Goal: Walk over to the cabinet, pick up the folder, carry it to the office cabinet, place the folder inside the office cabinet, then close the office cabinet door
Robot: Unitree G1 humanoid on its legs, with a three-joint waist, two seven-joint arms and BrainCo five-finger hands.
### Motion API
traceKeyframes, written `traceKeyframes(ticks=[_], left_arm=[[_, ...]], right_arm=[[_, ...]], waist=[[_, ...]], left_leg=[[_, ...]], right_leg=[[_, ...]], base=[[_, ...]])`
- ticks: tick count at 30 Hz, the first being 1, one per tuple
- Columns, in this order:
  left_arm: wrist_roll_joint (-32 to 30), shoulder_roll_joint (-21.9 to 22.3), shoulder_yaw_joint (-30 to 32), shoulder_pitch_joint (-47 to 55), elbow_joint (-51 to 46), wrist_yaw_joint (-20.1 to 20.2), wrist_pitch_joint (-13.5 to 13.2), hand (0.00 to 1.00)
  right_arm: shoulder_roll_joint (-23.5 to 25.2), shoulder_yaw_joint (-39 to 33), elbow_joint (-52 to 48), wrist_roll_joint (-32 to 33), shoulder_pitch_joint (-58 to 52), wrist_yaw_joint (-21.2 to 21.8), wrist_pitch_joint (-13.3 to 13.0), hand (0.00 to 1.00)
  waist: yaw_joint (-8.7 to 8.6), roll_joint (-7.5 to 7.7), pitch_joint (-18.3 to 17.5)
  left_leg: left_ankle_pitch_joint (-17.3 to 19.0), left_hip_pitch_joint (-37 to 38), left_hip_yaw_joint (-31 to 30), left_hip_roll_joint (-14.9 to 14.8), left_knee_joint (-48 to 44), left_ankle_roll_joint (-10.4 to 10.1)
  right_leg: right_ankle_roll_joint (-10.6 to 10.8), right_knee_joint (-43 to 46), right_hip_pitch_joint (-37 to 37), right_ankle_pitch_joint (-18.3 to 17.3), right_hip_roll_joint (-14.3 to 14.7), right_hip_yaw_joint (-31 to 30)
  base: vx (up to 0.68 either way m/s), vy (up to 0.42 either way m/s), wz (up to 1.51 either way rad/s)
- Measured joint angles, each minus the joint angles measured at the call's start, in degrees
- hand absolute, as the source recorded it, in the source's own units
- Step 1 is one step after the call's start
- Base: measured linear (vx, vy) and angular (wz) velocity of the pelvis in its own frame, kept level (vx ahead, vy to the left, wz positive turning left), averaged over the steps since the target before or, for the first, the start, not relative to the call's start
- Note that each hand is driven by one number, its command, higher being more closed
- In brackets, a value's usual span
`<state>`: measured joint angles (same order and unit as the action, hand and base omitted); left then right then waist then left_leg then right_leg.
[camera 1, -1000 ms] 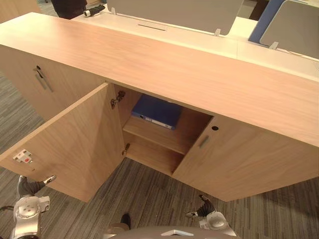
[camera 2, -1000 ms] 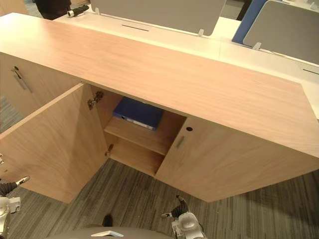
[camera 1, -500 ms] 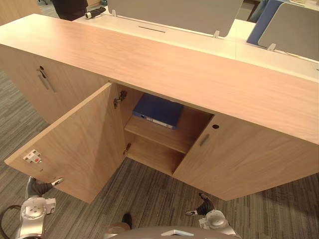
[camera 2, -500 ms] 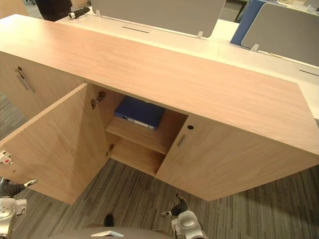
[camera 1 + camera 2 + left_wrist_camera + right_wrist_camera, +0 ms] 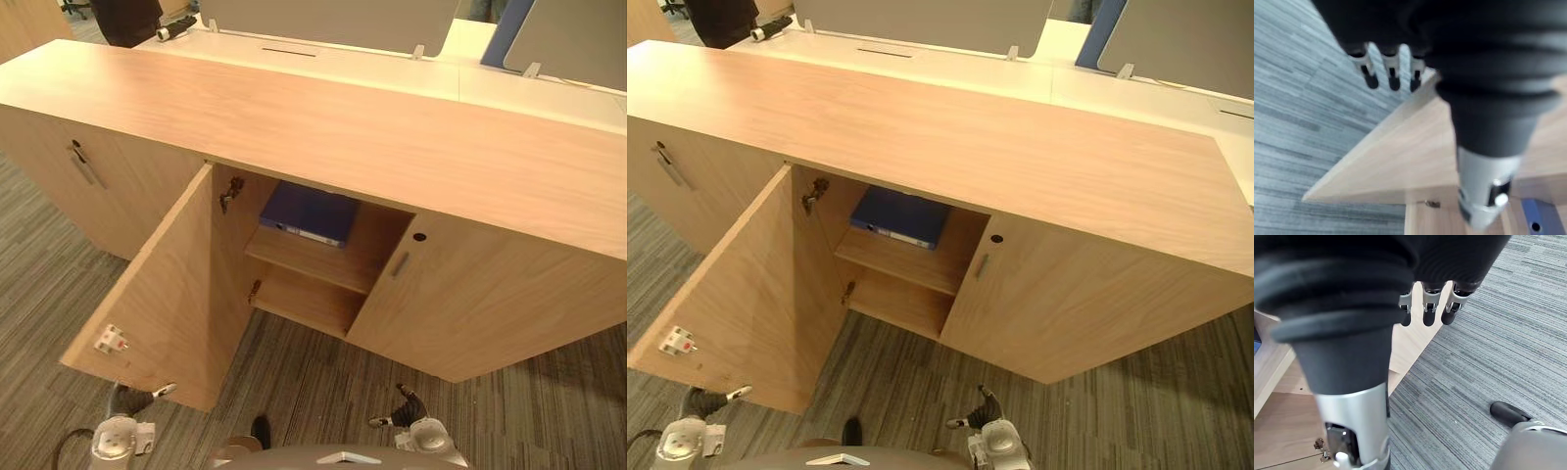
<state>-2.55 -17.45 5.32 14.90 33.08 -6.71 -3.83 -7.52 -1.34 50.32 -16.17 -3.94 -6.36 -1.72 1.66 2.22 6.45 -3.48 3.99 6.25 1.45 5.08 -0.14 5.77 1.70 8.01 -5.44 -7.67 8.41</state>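
Observation:
A blue folder [image 5: 312,215] lies flat on the upper shelf inside the long wooden office cabinet [image 5: 392,137]. The cabinet's left door [image 5: 167,284] stands partly open, swung out towards me. My left hand [image 5: 132,399] is low beside the door's free bottom corner, open, its straight fingers [image 5: 1392,73] just past the door's edge [image 5: 1400,161]. Over the carpet in front of the shut right door hangs my right hand [image 5: 407,409], open, with relaxed fingers [image 5: 1428,308] that hold nothing.
The right door [image 5: 470,304] is shut, with a small handle [image 5: 400,264]. Further left is another shut door with a handle [image 5: 83,166]. White desks with grey screens [image 5: 333,15] stand behind the cabinet. A dark chair [image 5: 127,15] is at the far left. Striped grey carpet [image 5: 323,392] lies below.
The open door has swung a little towards shut. My left hand has moved right with the door's bottom corner. The camera has shifted slightly.

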Motion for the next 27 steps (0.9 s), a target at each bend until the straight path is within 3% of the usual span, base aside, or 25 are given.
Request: traceKeyframes(ticks=[7,16,23,26,27], left_arm=[[0.2,2.4,-7.4,1.2,-1.1,0.0,0.0,0.00],[0.1,7.1,-21.1,-4.0,-1.1,2.9,-0.4,0.00],[0.2,9.1,-25.6,-11.1,-3.2,4.7,-2.6,0.00],[0.2,9.5,-26.0,-11.7,-3.2,5.1,-2.9,0.00],[0.2,9.3,-26.2,-11.9,-3.1,5.1,-2.9,0.00]], right_arm=[[0.4,-0.1,0.0,0.0,-0.1,-0.1,0.7,0.00],[0.9,0.0,0.1,0.0,-0.4,-0.5,0.9,0.00],[1.2,0.2,0.6,0.0,-0.5,-0.7,1.0,0.00],[1.2,0.1,1.7,0.0,-0.4,-1.8,1.4,0.00],[1.2,0.0,2.4,0.0,-0.4,-1.8,1.5,0.00]], waist=[[-0.17,-0.87,0.0],[-3.68,-1.58,-1.3],[-5.76,-1.30,-3.2],[-6.36,-1.08,-3.9],[-6.57,-0.97,-4.1]], left_leg=[[-0.1,0.2,1.7,0.0,0.0,0.2],[-0.1,0.0,4.2,0.0,0.0,0.5],[0.5,-0.5,7.0,0.1,0.0,0.8],[1.3,0.2,8.2,0.1,0.0,0.7],[1.4,0.2,8.4,0.1,0.0,0.7]], right_leg=[[-0.3,-0.5,-0.5,0.9,0.0,-1.8],[-1.1,-0.5,-2.5,1.0,0.2,-6.1],[-2.7,-0.8,-4.2,1.9,0.1,-8.8],[-2.3,-1.2,-4.1,2.1,0.1,-9.9],[-1.2,-1.4,-4.0,2.8,0.1,-10.0]], base=[[-0.04,0.014,-0.13],[-0.07,0.035,-0.18],[0.03,0.026,-0.22],[0.09,0.000,-0.23],[0.13,-0.017,-0.14]])
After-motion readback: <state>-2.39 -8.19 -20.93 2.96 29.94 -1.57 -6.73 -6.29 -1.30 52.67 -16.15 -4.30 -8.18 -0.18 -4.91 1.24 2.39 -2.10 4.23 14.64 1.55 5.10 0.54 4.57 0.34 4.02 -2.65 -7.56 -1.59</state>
